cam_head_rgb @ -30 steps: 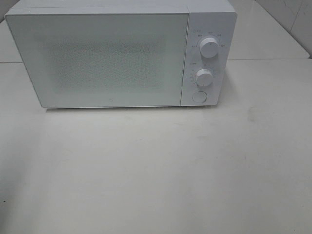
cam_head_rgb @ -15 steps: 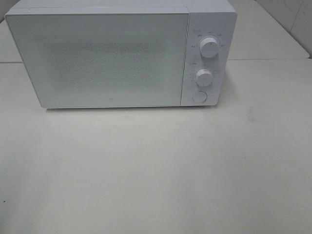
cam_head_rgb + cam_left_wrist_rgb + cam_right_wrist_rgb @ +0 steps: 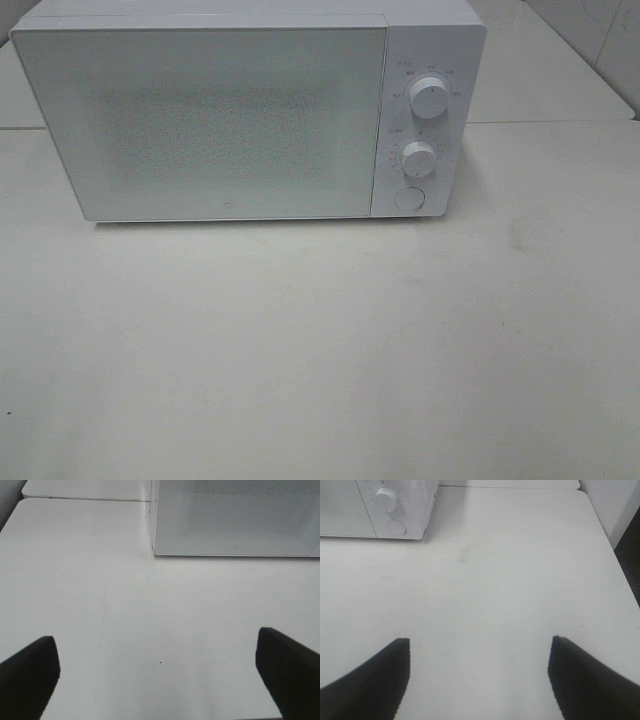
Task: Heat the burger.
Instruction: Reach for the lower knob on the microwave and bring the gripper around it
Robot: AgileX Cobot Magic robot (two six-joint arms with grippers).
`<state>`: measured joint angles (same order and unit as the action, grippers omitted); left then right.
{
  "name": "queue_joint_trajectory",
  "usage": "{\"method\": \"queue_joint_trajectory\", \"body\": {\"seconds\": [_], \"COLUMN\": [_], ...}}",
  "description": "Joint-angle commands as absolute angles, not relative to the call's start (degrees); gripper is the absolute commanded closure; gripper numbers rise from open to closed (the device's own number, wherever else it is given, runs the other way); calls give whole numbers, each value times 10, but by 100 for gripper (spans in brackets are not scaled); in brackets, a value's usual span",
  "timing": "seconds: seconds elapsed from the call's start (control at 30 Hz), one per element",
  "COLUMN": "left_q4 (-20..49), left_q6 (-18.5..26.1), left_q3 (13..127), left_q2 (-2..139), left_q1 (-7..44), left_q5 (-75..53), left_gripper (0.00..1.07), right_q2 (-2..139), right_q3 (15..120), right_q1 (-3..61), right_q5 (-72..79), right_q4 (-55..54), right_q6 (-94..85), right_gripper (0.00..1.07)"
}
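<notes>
White counter (image 3: 320,350) carries a white microwave (image 3: 230,110) at its back, the frosted door (image 3: 200,120) closed. Left hand (image 3: 155,647) and right hand (image 3: 479,642) both hang above the counter, fingers spread wide apart, gripping nothing. The burger shows in no view; possibly the milky door hides it, I cannot tell.

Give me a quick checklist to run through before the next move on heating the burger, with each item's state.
1. Left pincer open and empty: ok.
2. Right pincer open and empty: ok.
3. Burger in sight: not ok, no view shows it.
4. Burger inside the microwave: cannot tell, its door is shut and frosted.
5. Round button on the control panel unobstructed: ok.
</notes>
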<state>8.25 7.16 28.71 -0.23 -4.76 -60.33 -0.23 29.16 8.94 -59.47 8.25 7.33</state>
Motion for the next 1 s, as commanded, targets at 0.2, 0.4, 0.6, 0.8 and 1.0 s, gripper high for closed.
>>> {"method": "queue_joint_trajectory", "body": {"seconds": [0.2, 0.4, 0.6, 0.8, 1.0], "left_q4": [86, 86, 86, 86, 86], "left_q6": [67, 67, 67, 67, 67], "left_q3": [285, 285, 285, 285, 285], "left_q2": [-17, -17, -17, -17, -17], "left_q1": [-48, -48, -48, -48, -48], "left_q5": [-595, -595, -595, -595, -595], "left_gripper": [6, 6, 6, 6, 6], "right_q2": [-15, -15, -15, -15, -11], "right_q3": [290, 290, 290, 290, 290], "right_q1": [88, 88, 88, 88, 88], "right_q5": [-595, -595, -595, -595, -595], "right_q4": [83, 83, 83, 83, 83], "right_q6": [66, 66, 66, 66, 66], "right_gripper": [32, 32, 32, 32, 32]}}
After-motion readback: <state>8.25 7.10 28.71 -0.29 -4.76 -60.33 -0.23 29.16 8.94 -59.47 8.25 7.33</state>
